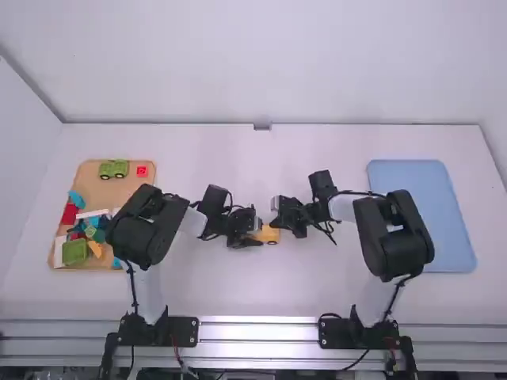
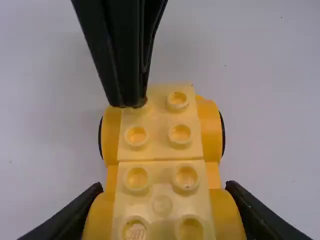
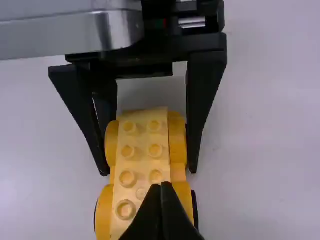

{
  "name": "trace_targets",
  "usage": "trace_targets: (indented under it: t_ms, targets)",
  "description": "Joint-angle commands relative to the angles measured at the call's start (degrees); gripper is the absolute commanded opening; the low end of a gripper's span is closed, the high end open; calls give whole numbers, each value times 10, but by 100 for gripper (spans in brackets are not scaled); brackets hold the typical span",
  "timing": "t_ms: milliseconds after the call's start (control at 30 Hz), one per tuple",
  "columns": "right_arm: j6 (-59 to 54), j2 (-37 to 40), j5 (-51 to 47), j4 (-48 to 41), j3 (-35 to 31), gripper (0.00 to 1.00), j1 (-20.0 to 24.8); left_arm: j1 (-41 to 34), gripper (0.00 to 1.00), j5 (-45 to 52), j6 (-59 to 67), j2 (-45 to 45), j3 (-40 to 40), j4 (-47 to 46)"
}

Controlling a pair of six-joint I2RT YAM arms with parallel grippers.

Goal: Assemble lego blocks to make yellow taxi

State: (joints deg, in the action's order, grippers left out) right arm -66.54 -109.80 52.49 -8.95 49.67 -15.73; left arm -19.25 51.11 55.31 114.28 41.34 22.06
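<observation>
The yellow car (image 1: pixel 270 237) is on the white counter (image 1: pixel 261 289), in the middle, between the two arms. It stands upright, with its studs turned up. The left end effector (image 1: pixel 258 231) holds the car: its two fingers stand at the two opposite sides of one end and touch the yellow fenders there. The right end effector (image 1: pixel 273 223) is narrow, with its fingers brought together into one point. This point is above the top of the car, at a corner stud of the outer block (image 2: pixel 159 120), the one farther from the left end effector. In the left wrist view the tips cover a part of this stud; if they press on it, I cannot tell.

The top of the car is made of two pale yellow blocks, which lie end to end and touch. The inner block (image 2: pixel 162 202) is the one nearer to the left end effector. Each block has four studs. Under them is the base, of a deeper yellow, and a black wheel (image 2: pixel 223 132) shows at its side.

On the left side of the counter is a tan tray (image 1: pixel 119 195). It contains a green car (image 1: pixel 113 169), with a red block (image 1: pixel 142 171) just beside it, and a mixed pile of coloured blocks. On the right side lies a blue tray (image 1: pixel 420 214).
</observation>
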Motion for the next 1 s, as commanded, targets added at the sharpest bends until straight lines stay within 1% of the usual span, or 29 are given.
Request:
trace_targets:
  t_ms: [0,67,200,300,467,567,767,867,900,967]
  targets:
    - [20,-31,-155,-9,-21,0,-26,-2,33,18,5,7,6,11]
    - [45,-30,-175,9,-21,0,-43,-2,33,18,5,7,6,11]
    - [46,-21,-157,26,-14,0,-52,-2,33,18,5,7,8,9]
    - [46,2,-121,23,-8,0,-44,-2,32,18,5,7,11,7]
    - [-25,56,-21,19,-10,0,-19,-2,32,18,5,7,12,9]
    - [-27,67,-15,22,-19,0,-16,-2,32,18,5,7,11,9]
    - [-27,66,-10,28,-35,0,-16,-2,32,18,7,7,13,9]
    - [-19,70,-9,47,-35,0,-14,-2,33,12,7,7,17,9]
    - [-7,73,-12,55,-35,1,-11,-2,33,5,4,7,18,8]
    - [37,84,-31,77,-35,9,-3,-2,35,-20,-9,7,22,5]
